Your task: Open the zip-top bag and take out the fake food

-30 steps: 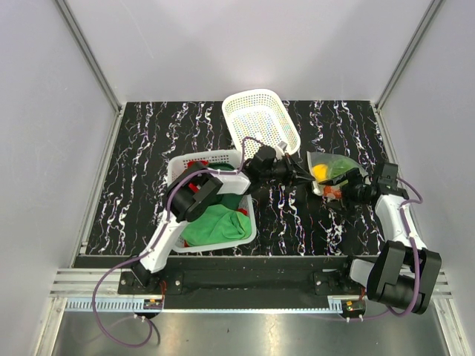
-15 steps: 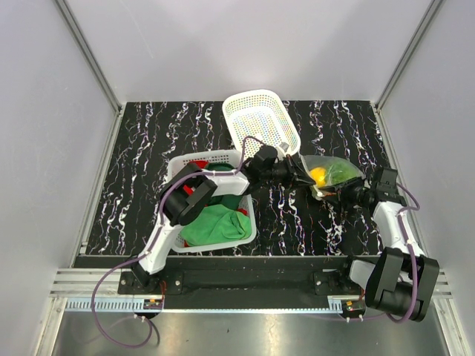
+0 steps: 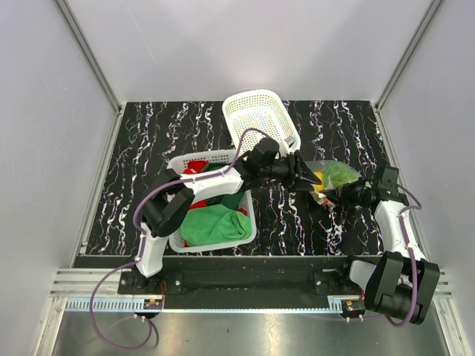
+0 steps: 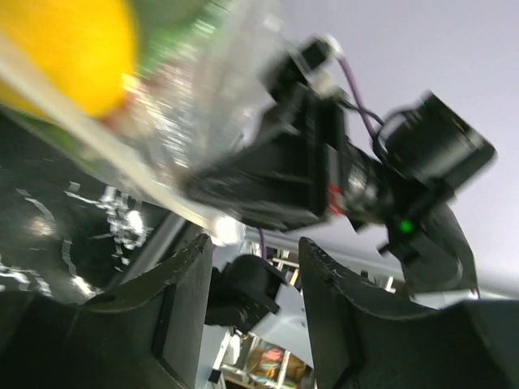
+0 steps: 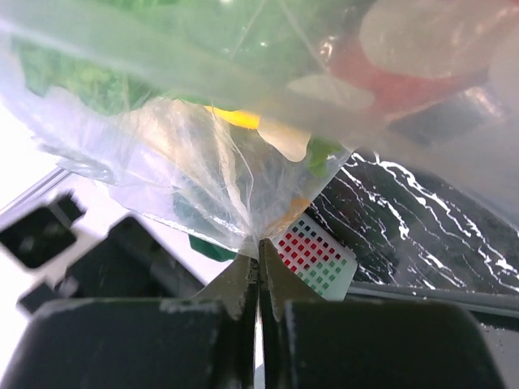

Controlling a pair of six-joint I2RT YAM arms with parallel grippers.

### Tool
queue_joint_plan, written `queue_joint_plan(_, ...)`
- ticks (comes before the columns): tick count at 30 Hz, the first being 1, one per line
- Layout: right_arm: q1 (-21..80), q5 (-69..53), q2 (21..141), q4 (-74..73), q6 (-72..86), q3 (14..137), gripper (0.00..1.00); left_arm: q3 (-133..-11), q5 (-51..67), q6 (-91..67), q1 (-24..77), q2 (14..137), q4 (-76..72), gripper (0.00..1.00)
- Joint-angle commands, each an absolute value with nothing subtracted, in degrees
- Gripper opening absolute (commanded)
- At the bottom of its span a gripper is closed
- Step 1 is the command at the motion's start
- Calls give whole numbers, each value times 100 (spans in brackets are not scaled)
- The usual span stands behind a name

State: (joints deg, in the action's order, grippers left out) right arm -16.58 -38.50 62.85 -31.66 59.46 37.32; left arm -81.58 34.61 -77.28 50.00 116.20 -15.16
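Note:
The clear zip-top bag (image 3: 340, 176) lies on the black marbled table between my two grippers. Through it show the fake food: a yellow lemon (image 3: 319, 176), green lettuce (image 3: 343, 173) and an orange carrot (image 3: 321, 196). My left gripper (image 3: 306, 178) is at the bag's left end, open, and its wrist view shows only air between the fingers (image 4: 180, 300). The lemon (image 4: 73, 49) and bag (image 4: 211, 97) sit just beyond them. My right gripper (image 3: 343, 194) is shut on a gathered fold of the bag (image 5: 203, 162), pinched at the tips (image 5: 259, 243).
A white perforated basket (image 3: 175, 162) holding green and red cloths stands at the front left, under my left arm. A second white basket (image 3: 256, 95) lies tilted behind the bag. Grey walls close in the table on three sides.
My left gripper opened, letting go of the bag's left end, and reached a little further right. My right gripper closed on the bag's front edge.

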Motion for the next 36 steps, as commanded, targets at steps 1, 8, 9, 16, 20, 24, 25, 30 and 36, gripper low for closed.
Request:
queue_joint_plan(1,-1670,-3885,6214,-3515,5880,4087,0,-7998,3753,-7725,5194,11232,-1432,50)
queue_joint_plan(8,-1670,-3867,6231,-3568,5950,4192,0,-7954,3709,-8340,5344,11373,-1564,50)
queue_joint_plan(9,-1670,-3867,6214,-3586,5941,4201,0,-7919,3683,-8506,5352,11364,-1608,48)
queue_joint_plan(16,-1670,-3894,6161,-3621,5845,4219,0,-7980,3709,-9034,5396,11540,-1520,38)
queue_joint_plan(20,-1670,-3859,6126,-3665,5801,4245,0,-8173,3691,-9071,5405,11689,-1311,36)
queue_joint_plan(24,-1670,-3806,6065,-3718,5687,4298,0,-8411,3797,-9079,5414,11830,-1178,36)
queue_joint_plan(25,-1670,-3814,6047,-3735,5669,4263,0,-8437,3806,-9105,5414,11856,-1213,36)
queue_joint_plan(30,-1670,-3832,5871,-3727,5660,4026,0,-8569,3578,-8842,5405,11769,-1029,39)
queue_joint_plan(36,-1670,-3867,5801,-3727,5643,3981,0,-8051,3225,-9061,5423,11470,-1451,56)
